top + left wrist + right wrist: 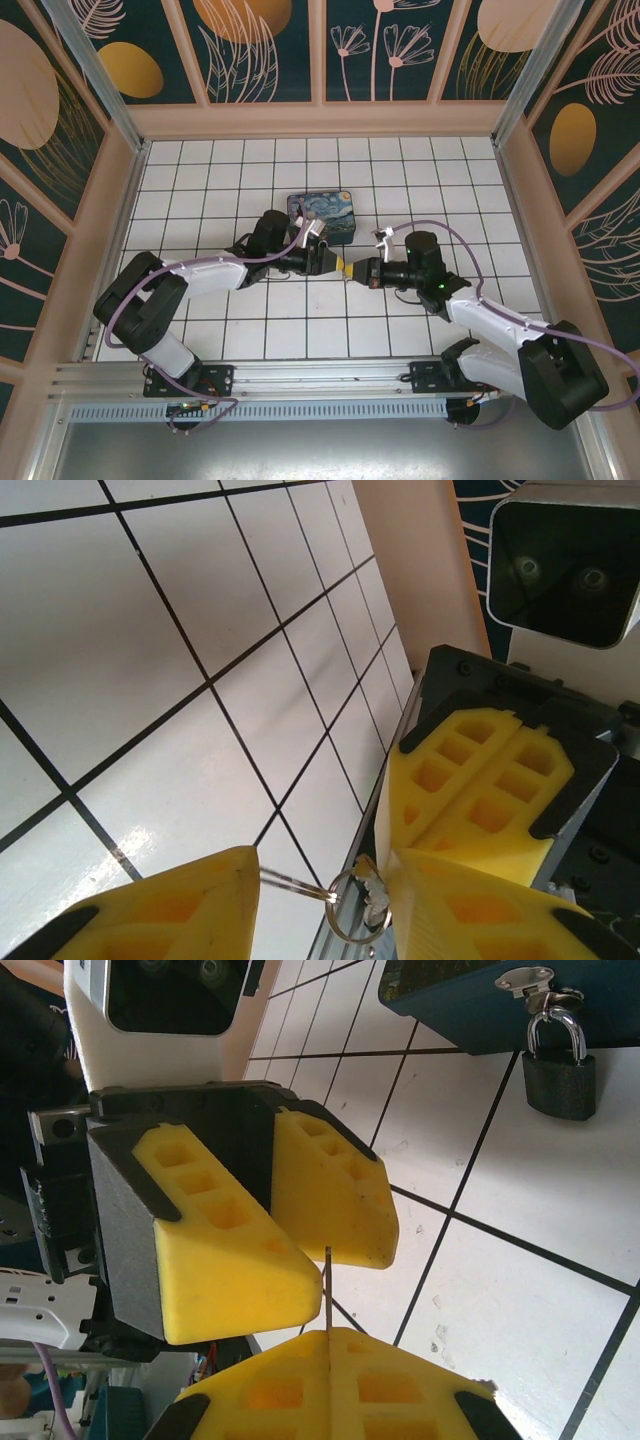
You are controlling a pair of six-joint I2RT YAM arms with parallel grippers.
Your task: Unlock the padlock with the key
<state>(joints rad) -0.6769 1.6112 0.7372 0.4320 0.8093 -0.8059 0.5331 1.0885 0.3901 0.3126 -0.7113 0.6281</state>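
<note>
Tin box: blue-and-yellow painted tin, lying flat on the white tiled tabletop. Every place below is given from this box.
Padlock: small dark body at the box's front wall. Its metal shackle is threaded through the box's silvery hasp. The shackle looks closed, and the body hangs down from the box edge over a white tile.
Key: thin and silvery, held above the tabletop just off the near side of the box, apart from the padlock. Its little ring dangles at the head end.
Right claw: yellow pads pressed together on the key. The blade sticks straight out from the seam between them, seen edge-on. It sits just off the near side of the box and points at the other claw.
Left claw: tip to tip with the right claw, on the same near side of the box. Its yellow pads stand a narrow gap apart, and the key's blade reaches into that gap. The blade tip lies against one pad; I cannot tell whether the other pad touches it.
Arms: both reach in low from the side away from the box and meet beside it.
</note>
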